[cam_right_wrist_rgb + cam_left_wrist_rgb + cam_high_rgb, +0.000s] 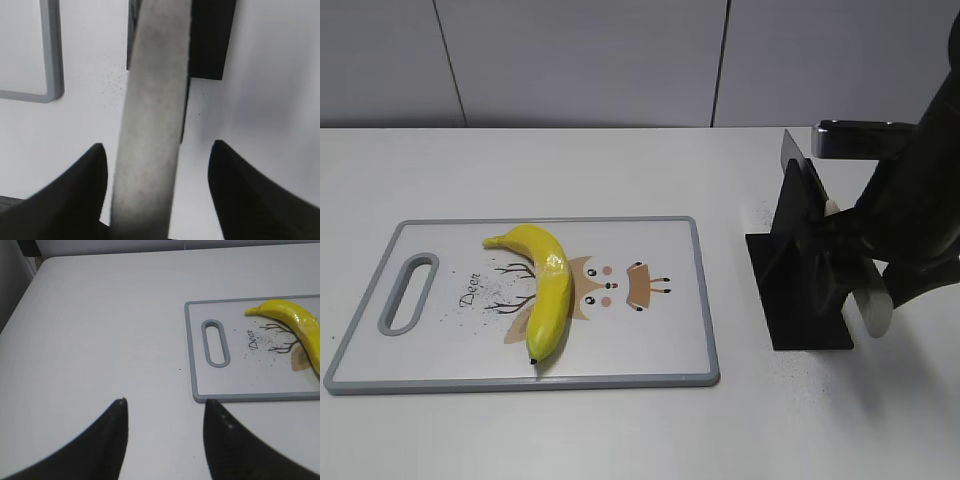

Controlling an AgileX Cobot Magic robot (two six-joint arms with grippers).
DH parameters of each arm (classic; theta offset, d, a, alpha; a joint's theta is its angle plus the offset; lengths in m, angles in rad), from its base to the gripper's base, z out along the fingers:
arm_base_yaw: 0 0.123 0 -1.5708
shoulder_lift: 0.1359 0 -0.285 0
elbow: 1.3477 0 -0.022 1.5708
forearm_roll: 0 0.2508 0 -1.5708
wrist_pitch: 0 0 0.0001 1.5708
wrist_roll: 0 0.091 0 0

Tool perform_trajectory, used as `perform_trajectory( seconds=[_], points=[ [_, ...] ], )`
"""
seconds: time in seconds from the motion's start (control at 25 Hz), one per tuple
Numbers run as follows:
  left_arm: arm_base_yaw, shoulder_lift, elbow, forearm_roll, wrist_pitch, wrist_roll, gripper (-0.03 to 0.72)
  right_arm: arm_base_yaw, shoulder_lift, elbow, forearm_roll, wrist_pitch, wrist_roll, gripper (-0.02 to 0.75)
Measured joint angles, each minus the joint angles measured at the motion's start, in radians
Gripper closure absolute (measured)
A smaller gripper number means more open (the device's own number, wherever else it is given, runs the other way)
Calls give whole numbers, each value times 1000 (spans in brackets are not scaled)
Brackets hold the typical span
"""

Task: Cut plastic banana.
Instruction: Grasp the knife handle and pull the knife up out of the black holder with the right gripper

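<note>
The plastic banana [545, 290] is yellow and curved, and lies whole on the white cutting board [670, 330], dark tip toward the front edge. It also shows in the left wrist view [300, 325]. A knife with a pale grey handle [872, 310] rests slanted in a black holder [800, 300]. My right gripper [840, 250] is at that handle. In the right wrist view the handle [150, 100] runs between the spread jaws [157, 150], nearer the left finger, with a gap on the right. My left gripper [165, 402] is open and empty over bare table, left of the board [220, 385].
The board has a grey rim, a handle slot [408, 292] at its left end and a deer drawing. The black holder stands to the right of the board. A grey panelled wall runs behind the table.
</note>
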Motion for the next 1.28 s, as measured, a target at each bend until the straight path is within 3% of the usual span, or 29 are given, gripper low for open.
perform_trajectory(
  seconds=[0.08, 0.16, 0.2, 0.48, 1.12, 1.28],
  points=[
    [0, 0, 0, 0, 0, 0, 215, 0, 9, 0, 2, -2, 4, 325],
    [0, 0, 0, 0, 0, 0, 215, 0, 9, 0, 12, -2, 6, 512],
    [0, 0, 0, 0, 0, 0, 215, 0, 9, 0, 21, -2, 11, 566],
    [0, 0, 0, 0, 0, 0, 215, 2, -15, 0, 41, 0, 16, 563],
    [0, 0, -1, -11, -1, 0, 224, 4, -414, 0, -19, -82, 15, 570],
    [0, 10, -53, -12, -1, 0, 224, 4, -448, -2, -42, -105, -25, 570]
  ],
)
